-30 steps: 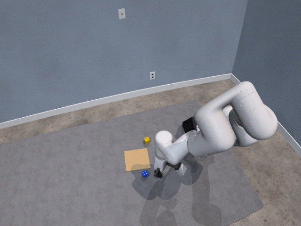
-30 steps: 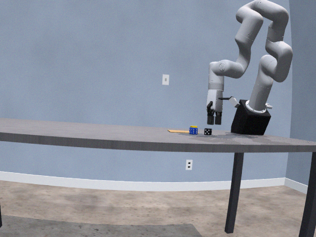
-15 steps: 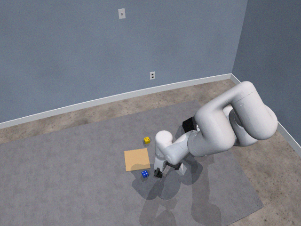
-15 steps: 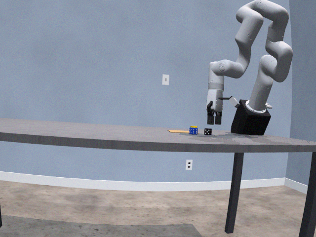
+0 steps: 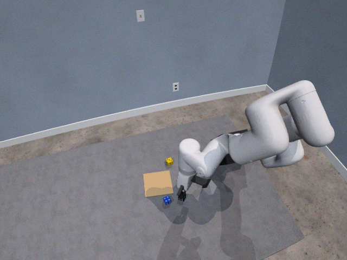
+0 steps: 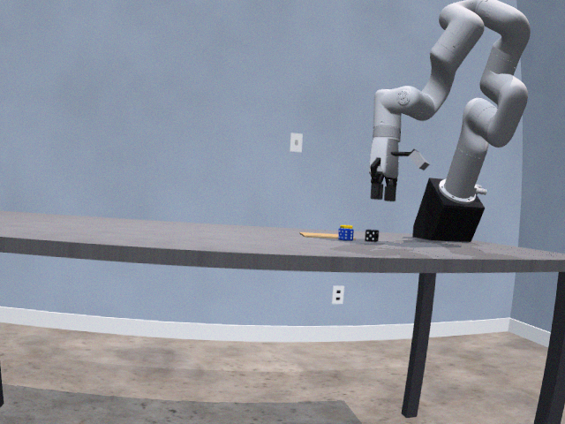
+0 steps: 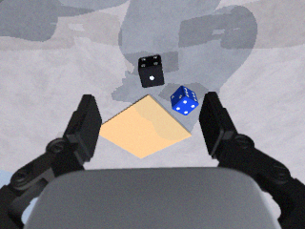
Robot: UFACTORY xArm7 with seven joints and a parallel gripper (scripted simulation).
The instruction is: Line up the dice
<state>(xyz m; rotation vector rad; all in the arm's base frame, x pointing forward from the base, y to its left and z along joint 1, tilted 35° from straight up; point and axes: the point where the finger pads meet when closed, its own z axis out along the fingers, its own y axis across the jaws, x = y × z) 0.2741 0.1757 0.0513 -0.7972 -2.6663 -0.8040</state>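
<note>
Above the grey desk (image 6: 182, 248) in a blue-walled room, the tool (image 6: 383, 187) hangs wide open and empty over the black die (image 6: 372, 235), the blue die (image 5: 167, 200) just off the tan mat (image 5: 157, 183), the yellow die (image 5: 169, 161) beyond it.

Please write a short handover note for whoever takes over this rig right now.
Tool: open, empty, hovering above the table near the black die.
Mat: flat on the table, no dice on it.
Blue die: off the mat, by its near corner, beside the black die.
Yellow die: off the mat, on the opposite side.
Done: nothing placed.
Left: put all three dice on the mat in line, lowest nearest the base, then release.
</note>
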